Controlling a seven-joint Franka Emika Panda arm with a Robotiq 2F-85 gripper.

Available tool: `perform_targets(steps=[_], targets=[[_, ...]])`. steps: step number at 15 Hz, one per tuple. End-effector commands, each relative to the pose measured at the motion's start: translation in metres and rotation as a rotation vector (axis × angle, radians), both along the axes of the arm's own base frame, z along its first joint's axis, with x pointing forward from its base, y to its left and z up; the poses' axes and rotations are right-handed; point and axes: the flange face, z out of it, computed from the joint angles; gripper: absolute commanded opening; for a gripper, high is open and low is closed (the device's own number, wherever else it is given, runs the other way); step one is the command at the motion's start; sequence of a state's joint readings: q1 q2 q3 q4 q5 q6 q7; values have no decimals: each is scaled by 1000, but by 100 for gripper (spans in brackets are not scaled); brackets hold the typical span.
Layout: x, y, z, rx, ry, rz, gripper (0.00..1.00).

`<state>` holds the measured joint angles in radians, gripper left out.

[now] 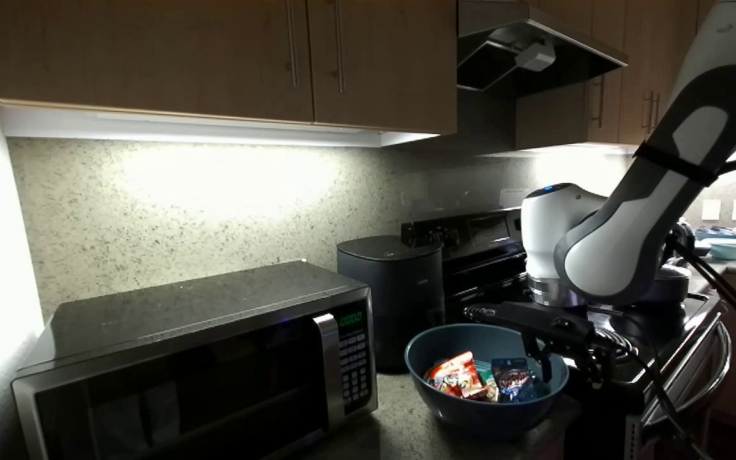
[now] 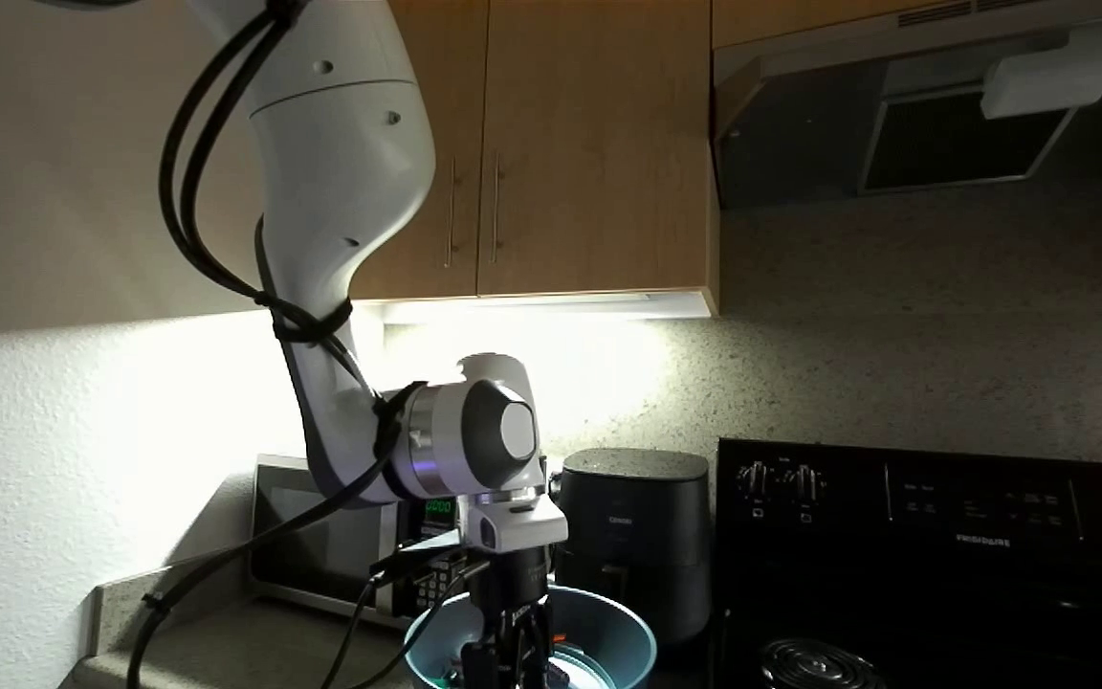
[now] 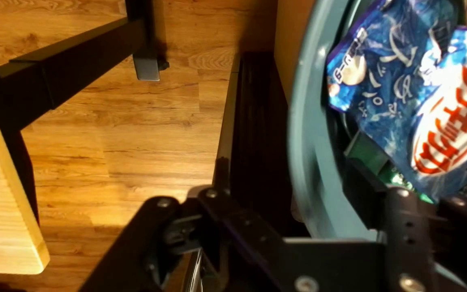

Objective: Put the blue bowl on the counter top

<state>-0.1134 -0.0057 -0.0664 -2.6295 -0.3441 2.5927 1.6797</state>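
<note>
The blue bowl point(image 1: 464, 415), with colourful snack packets point(image 1: 460, 377) inside, appears to stand on the speckled counter top point(image 1: 400, 399), between the microwave and the stove. The bowl point(image 2: 626, 636) and the counter top point(image 2: 274, 641) also show in an exterior view, where the arm partly covers the bowl. My gripper point(image 1: 569, 375) points down over the bowl's stove-side rim. In the wrist view the gripper point(image 3: 288, 174) is open around the bowl's rim point(image 3: 302, 121). One finger is inside the bowl, the other outside with a gap to the wall. The bowl's underside is hidden.
A microwave point(image 1: 202, 345) and a tall black appliance point(image 1: 393, 300) stand beside and behind the bowl. The black stove point(image 2: 895, 584) lies on the other side. Wooden cabinets point(image 2: 599, 144) hang above. The wrist view shows the floor point(image 3: 156, 142) and a wooden tabletop point(image 3: 6, 235).
</note>
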Motion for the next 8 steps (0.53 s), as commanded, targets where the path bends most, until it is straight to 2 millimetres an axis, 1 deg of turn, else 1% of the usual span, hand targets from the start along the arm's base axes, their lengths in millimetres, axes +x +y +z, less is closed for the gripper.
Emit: perform_targets(steps=[1, 4, 8], targets=[[-1, 6, 24, -65, -67, -14, 99], [-4, 15, 51, -104, -154, -7, 100], [-10, 34, 87, -83, -293, 23, 100]])
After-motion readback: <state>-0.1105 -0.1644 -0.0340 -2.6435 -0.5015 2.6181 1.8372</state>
